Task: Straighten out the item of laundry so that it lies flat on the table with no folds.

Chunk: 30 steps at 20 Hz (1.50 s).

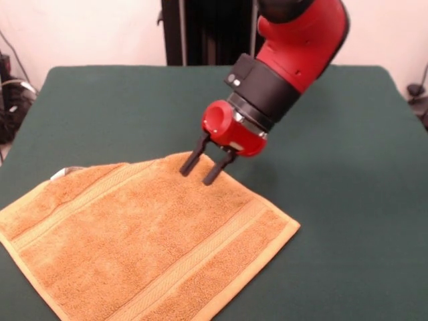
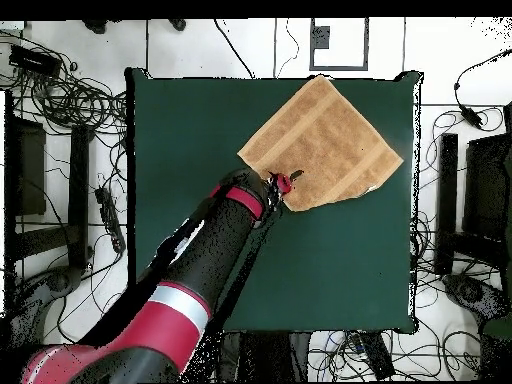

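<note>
The item of laundry (image 1: 144, 234), a small rectangular orange-tan terry-cloth towel with paler woven bands, lies spread as a diamond toward one edge of the wide dark green cloth-covered table (image 1: 341, 154); it looks nearly flat, with the far edge folded under; the red and black gripper (image 1: 206, 167) tilts down over the towel's far corner, its fingers spread and pinching nothing, tips at or just above the cloth, likely placed there to tug or press that corner flat.
</note>
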Each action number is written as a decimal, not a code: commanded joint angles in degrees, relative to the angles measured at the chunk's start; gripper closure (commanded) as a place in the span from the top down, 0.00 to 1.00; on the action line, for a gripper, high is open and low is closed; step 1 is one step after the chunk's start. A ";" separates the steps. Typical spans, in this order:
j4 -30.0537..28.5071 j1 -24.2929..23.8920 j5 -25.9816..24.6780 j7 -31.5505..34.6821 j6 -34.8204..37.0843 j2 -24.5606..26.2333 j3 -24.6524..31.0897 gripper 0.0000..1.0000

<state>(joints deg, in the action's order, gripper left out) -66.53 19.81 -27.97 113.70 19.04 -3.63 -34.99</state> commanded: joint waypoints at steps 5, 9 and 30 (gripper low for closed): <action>-8.14 -4.12 -1.25 -5.84 -0.43 -5.47 18.70 1.00; -7.69 -4.77 -1.65 -6.60 3.75 -5.15 19.75 1.00; -9.16 -2.15 -3.37 -4.63 12.37 -7.25 22.04 1.00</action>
<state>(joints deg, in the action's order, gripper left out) -72.45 15.73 -29.88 113.70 25.64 -12.26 -20.90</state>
